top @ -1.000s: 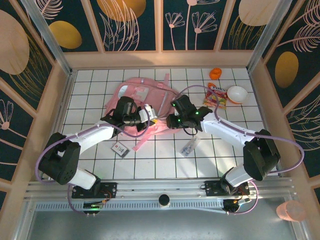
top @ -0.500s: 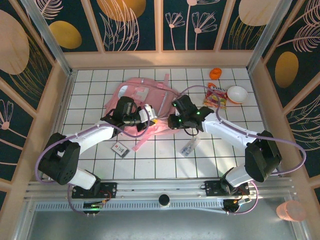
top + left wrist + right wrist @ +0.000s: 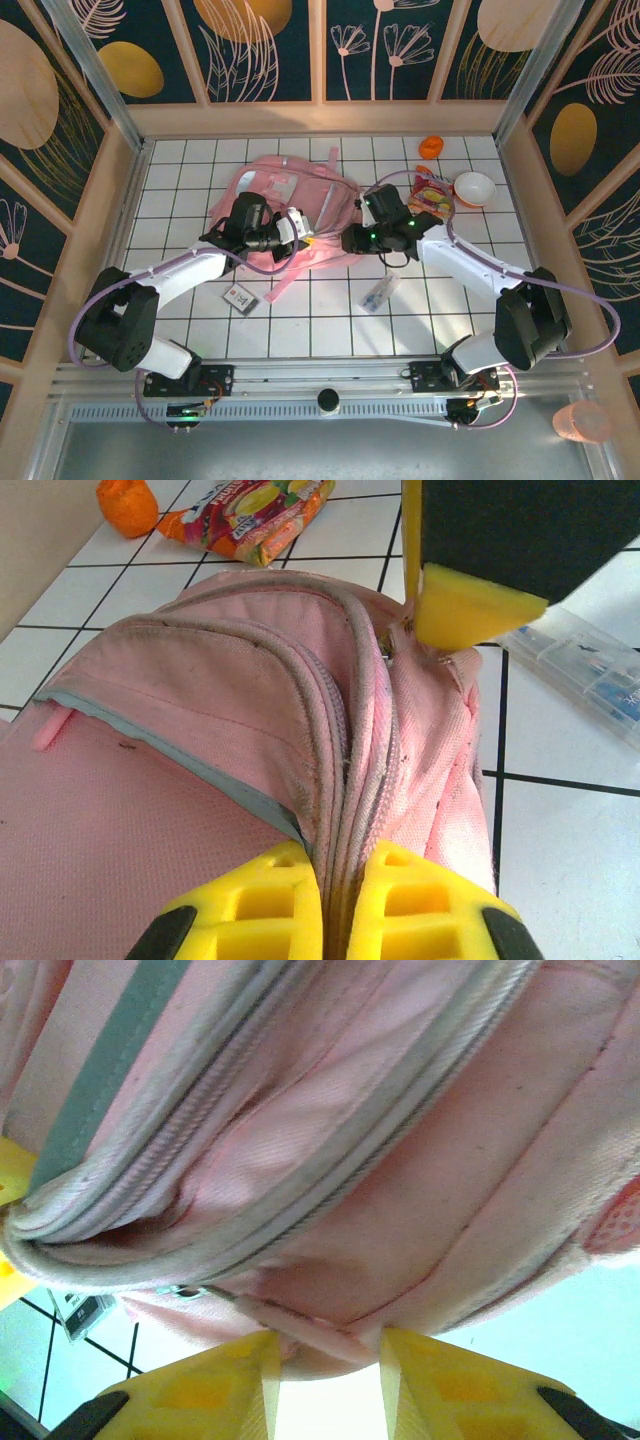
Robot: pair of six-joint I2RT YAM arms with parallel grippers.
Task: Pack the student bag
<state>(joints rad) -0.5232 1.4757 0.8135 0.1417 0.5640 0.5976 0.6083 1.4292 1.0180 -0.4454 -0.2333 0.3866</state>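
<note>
The desk [image 3: 470, 280] is a white surface ruled into squares by dark lines. It is boxed in by pale wooden framing and dark wall panels [image 3: 260, 50] painted with gold ovals and pink flower outlines. An aluminium rail [image 3: 320, 385] runs along the near edge, and a pink cup [image 3: 580, 422] sits beyond it at the right corner.

The student bag [image 3: 280, 185] lies flat on the far middle of the desk, its near edge between the two arms. The left pincer [image 3: 335, 910] is clenched on a raised ridge of the bag's zipped seam, yellow fingertips pressed together with pink fabric between them. The right pincer [image 3: 325, 1380] meets the same edge from the other side. Its fingers stand partly apart around a fold of pink cloth, and I cannot tell whether they actually pinch it.

From above, both arms cover the bag's near edge and the zip ends. The right wrist camera sits so close that it shows mostly cloth, grey piping and zip teeth.

An orange object [image 3: 431, 147], a bright snack packet [image 3: 432, 193] and a white bowl [image 3: 474, 188] with an orange rim sit at the far right. A clear case [image 3: 380, 293] lies near the right arm, and a small card [image 3: 240, 297] lies near the left.

The packet's print is red and yellow with fruit shapes, but no word on it can be read. The card bears black markings, too small to read.
</note>
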